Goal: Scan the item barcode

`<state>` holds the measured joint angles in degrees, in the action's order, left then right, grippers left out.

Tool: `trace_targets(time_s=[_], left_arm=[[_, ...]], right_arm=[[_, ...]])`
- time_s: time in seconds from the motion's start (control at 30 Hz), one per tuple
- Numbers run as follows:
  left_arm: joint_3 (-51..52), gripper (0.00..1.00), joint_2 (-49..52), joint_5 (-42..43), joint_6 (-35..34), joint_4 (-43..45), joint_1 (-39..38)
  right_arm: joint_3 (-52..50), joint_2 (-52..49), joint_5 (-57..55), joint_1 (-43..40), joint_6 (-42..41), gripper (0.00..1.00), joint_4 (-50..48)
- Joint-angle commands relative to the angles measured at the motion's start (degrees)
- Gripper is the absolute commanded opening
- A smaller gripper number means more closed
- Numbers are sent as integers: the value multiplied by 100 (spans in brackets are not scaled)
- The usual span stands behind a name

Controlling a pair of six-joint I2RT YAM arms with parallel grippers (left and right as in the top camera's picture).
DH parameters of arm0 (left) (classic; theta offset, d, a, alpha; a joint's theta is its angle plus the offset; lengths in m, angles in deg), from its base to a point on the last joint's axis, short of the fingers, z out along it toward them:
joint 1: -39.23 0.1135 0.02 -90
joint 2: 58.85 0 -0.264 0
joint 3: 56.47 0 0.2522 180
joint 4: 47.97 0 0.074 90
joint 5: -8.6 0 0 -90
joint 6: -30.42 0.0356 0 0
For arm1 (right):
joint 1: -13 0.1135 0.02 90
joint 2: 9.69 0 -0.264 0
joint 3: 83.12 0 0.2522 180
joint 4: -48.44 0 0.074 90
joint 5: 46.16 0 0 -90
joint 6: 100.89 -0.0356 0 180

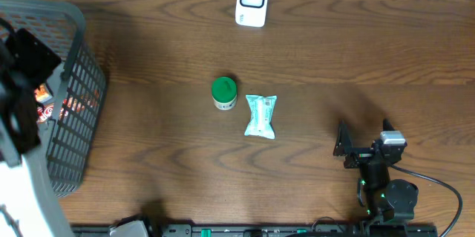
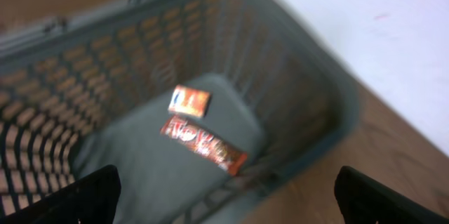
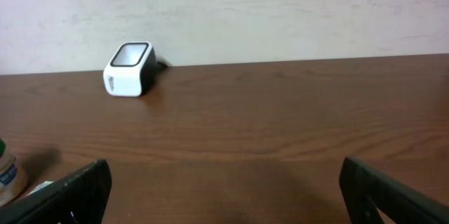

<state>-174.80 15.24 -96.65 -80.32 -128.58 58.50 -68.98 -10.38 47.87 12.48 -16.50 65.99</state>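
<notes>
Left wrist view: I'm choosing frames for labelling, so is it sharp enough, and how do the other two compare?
Left wrist view: blurred throughout, the basket smeared and the print on the red packet unreadable. Right wrist view: sharp, the scanner crisp under even light. Overhead view: sharp, with the green-lidded jar and pouch clear and only faint shadows.

Dark wood-grain tabletop (image 1: pixel 163 36) across the whole overhead view. Grey plastic mesh basket (image 1: pixel 74 103) standing at its left edge, open side up, partly cut off by the frame. From the left wrist view: slatted walls, thick rim, flat grey floor, all somewhat blurred. Pale, faintly scuffed wall (image 3: pixel 245 13) rising behind the tabletop's far edge. White surface (image 2: pixel 365 27) beyond the basket's corner, too blurred to identify.
</notes>
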Motion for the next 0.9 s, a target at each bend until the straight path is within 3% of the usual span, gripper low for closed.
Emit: trace_targets(time_s=[0.0,0.1,0.3,0.57,0.87], left_arm=[[42,98,837,-28,-1346,-136,409],[42,98,1600,-31,-2332,-125,579],[42,98,2717,-52,-2686,-127,800],[122,98,3834,-48,-3646,-142,1158],[173,98,4822,-20,-3700,142,1191]], right_arm=[[-7,31,-9,20,48,99,22],[-7,31,-9,20,48,99,22],[-7,31,-9,20,50,99,22],[-7,31,-9,20,50,99,22],[-7,31,-9,20,50,99,22]])
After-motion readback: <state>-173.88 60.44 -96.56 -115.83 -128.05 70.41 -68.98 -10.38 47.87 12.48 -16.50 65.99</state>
